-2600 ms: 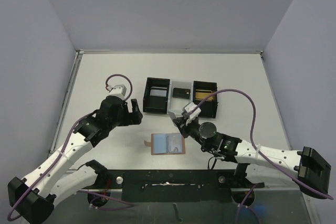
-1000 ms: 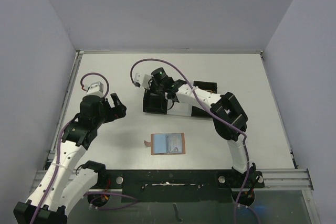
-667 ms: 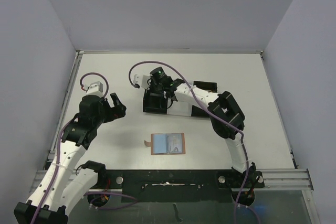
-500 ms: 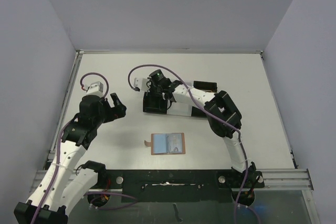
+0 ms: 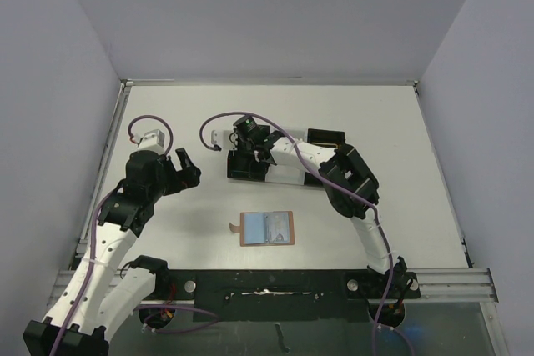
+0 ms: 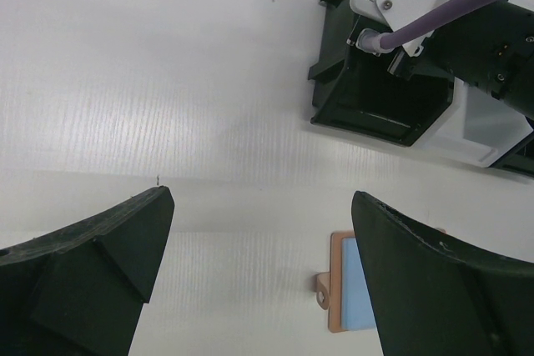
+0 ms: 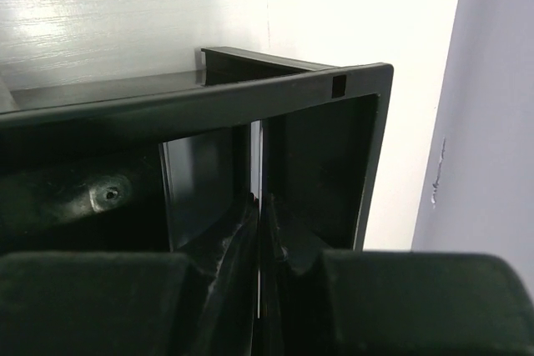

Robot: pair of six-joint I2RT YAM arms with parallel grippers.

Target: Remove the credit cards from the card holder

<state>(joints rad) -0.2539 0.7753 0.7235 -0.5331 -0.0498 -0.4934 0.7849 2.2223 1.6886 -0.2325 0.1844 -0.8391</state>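
The black three-compartment plastic tray with a white middle section (image 5: pixel 325 136) sits toward 12 o'clock on the white tabletop (image 5: pixel 167 114). The right arm lies across most of it, so from overhead its contents are hidden. The right gripper (image 7: pixel 259 206) is down inside the tray's 9 o'clock compartment. Its wrist camera shows black walls all round and the fingers pressed together on a thin pale flat card (image 7: pixel 258 164), seen edge-on as a bare sliver — its colour and face cannot be made out. In the left wrist view that compartment's floor looks dark and glossy, and I cannot tell what lies on it. The white middle section is mostly covered by the right arm.

The small tan-brown leather bifold card holder (image 5: pixel 267 228) lies open and flat on the tabletop at 6 o'clock from the tray, well apart from it. Its light blue lining faces up and its little tab points to 9 o'clock. The pockets show pale blue-grey patches — whether cards sit in them is too small to tell. In the left wrist view only its tab-side part shows, cut off by a finger and the frame edge.

The left gripper (image 5: pixel 185 171) hangs at 9 o'clock from the tray, fingers spread wide, holding nothing.
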